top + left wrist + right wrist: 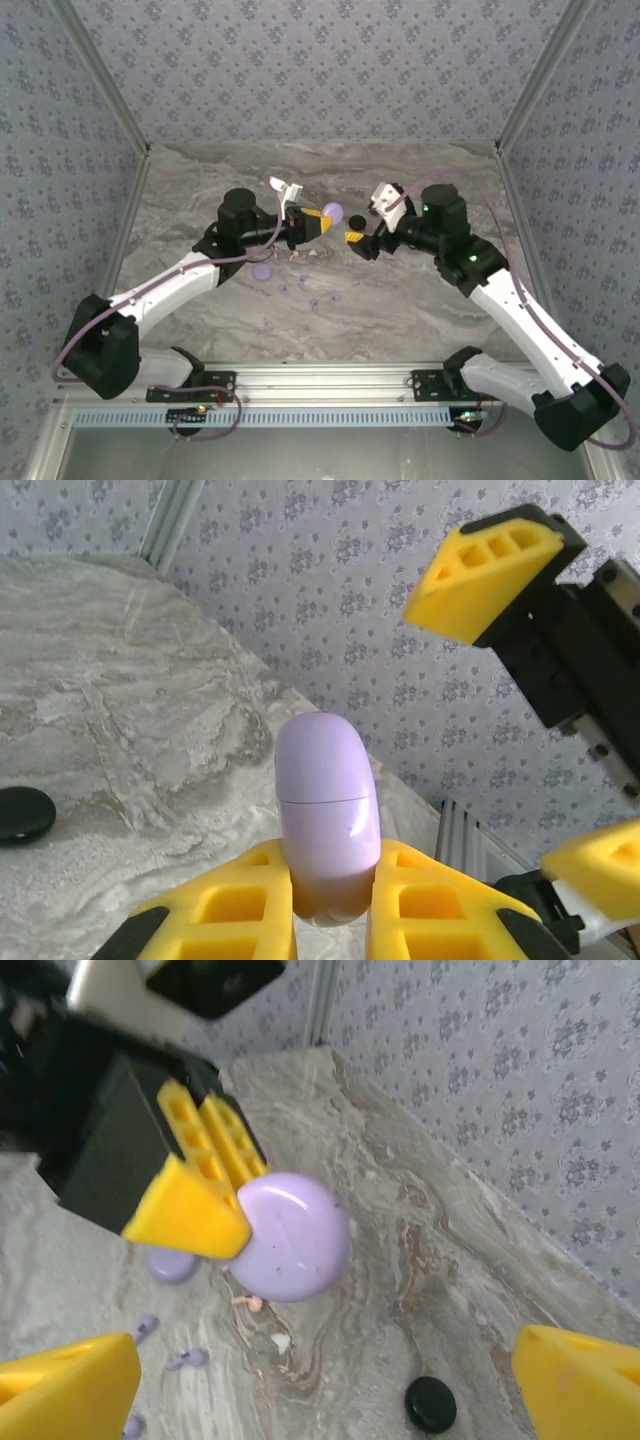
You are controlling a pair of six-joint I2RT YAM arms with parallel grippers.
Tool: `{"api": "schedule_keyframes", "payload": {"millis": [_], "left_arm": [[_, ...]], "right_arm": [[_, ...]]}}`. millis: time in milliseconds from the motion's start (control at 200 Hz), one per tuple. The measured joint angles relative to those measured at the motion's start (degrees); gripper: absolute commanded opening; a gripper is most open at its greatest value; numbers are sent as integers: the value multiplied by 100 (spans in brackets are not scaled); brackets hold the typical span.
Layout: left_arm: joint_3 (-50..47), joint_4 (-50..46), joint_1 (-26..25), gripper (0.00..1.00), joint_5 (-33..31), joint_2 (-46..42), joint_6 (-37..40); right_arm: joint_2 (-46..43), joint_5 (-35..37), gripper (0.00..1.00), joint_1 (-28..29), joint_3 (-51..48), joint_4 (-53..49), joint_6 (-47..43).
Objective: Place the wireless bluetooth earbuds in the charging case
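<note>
Earbuds (315, 303) lie scattered on the marbled surface (420, 300) in the lower middle of the top view, small lilac and pink specks near a lilac disc (262, 271). Above them, at frame centre, the left gripper (322, 224) holds the lilac charging case (332, 212) off the surface. The right gripper (358, 240) faces it from just beside.

In the left wrist view the case stands at bottom centre, pinched at its base between the yellow fingers (230, 910), with its lid seam closed. Gripping it that low probably leaves the lid free for the other arm. A black disc (22, 812) sits at the left edge.

In the right wrist view that arm's own fingers (65, 1385) sit at the two lower corners, spread wide and empty, apparently lined up on the case at centre. No brand or writing can be read anywhere.
</note>
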Motion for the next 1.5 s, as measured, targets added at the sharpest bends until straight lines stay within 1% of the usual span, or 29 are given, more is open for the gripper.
{"api": "schedule_keyframes", "payload": {"millis": [140,295,355,520,929,1189,1379,1499], "left_arm": [[-319,645,-131,0,-184,-72,232],[-348,984,-286,0,-229,-114,511],[-348,1060,-321,0,-234,-122,584],[-348,1143,-332,0,-247,-129,713],[-348,1147,-356,0,-404,-129,903],[-348,1141,-428,0,-310,-133,1021],[-350,1034,-428,0,-361,-168,1137],[-455,916,-428,0,-588,-352,1290]], "right_arm": [[-7,-835,95,-490,-149,415,772],[256,-1228,87,-549,-177,737,1357],[391,-1252,84,-549,-164,780,1491],[743,-1250,83,-549,-44,822,1707],[1093,-1226,83,-592,350,748,1829],[1410,-1189,82,-688,721,713,1832],[1416,-1196,82,-737,885,629,1858],[1224,-1161,82,-837,885,490,1939]]}}
